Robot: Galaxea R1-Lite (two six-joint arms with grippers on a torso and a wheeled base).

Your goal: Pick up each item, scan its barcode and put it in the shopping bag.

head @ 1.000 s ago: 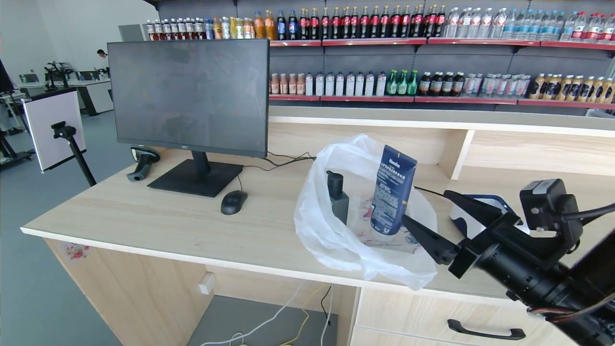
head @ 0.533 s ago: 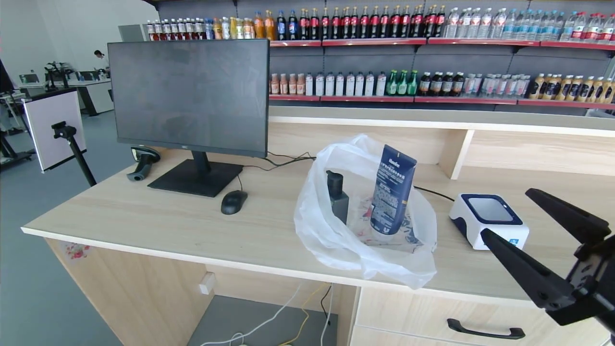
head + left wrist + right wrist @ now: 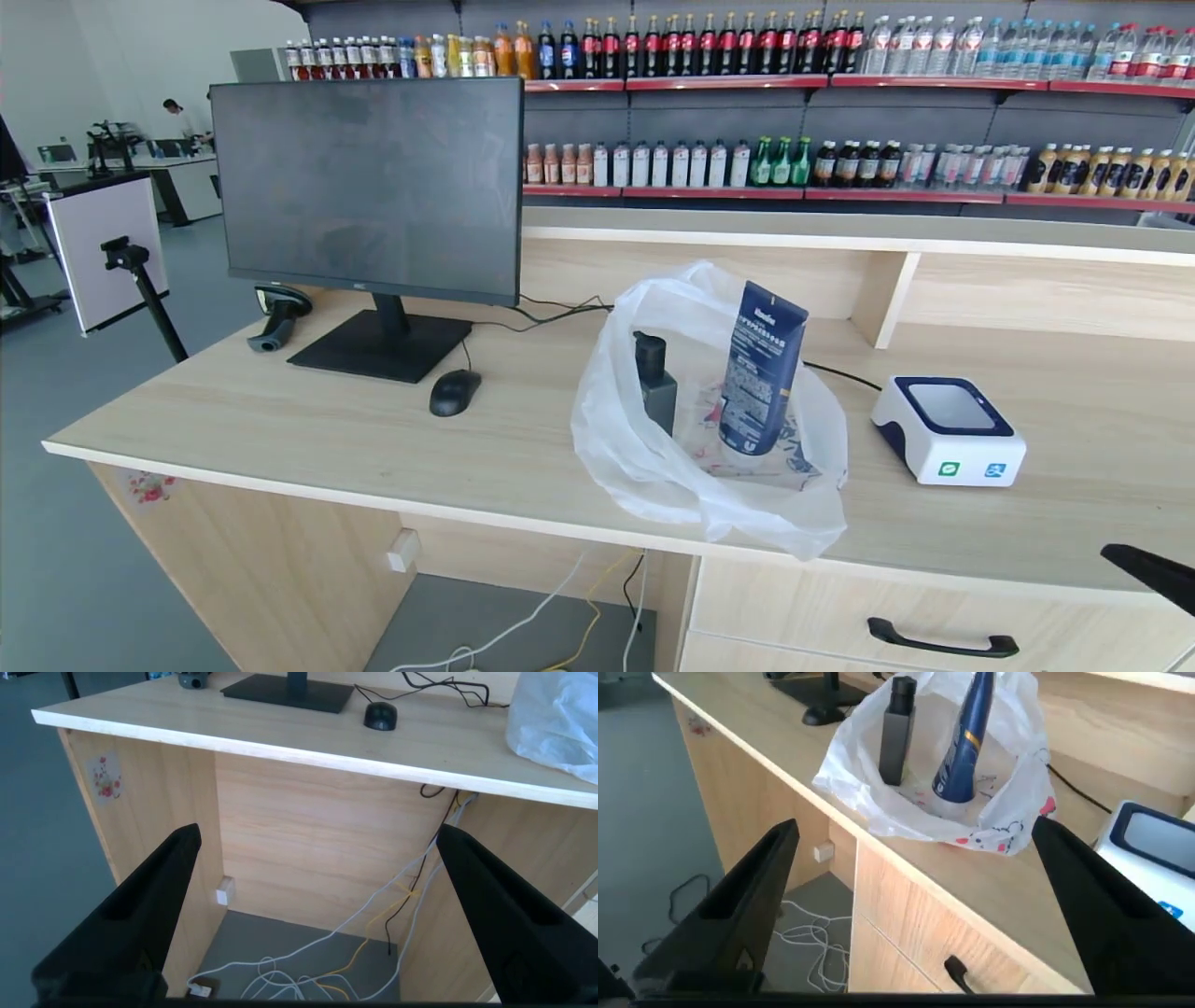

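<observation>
bag (image 3: 611, 439): open on counter (image 3: 373, 420), holding standing blue tube (image 3: 764, 369) and dark bottle (image 3: 656, 383).
scanner (image 3: 948, 431): just beside bag.
left gripper (image 3: 320, 833): spread, empty.
right gripper (image 3: 915, 826): spread, empty.

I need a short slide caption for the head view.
Blue tube and grey bottle stand in the shopping bag beside the scanner.

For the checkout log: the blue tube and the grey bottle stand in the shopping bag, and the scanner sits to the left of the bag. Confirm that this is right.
The side is wrong. The scanner sits on the counter to the right of the shopping bag, as the head view shows. The blue tube and the grey bottle do stand in the bag.
</observation>
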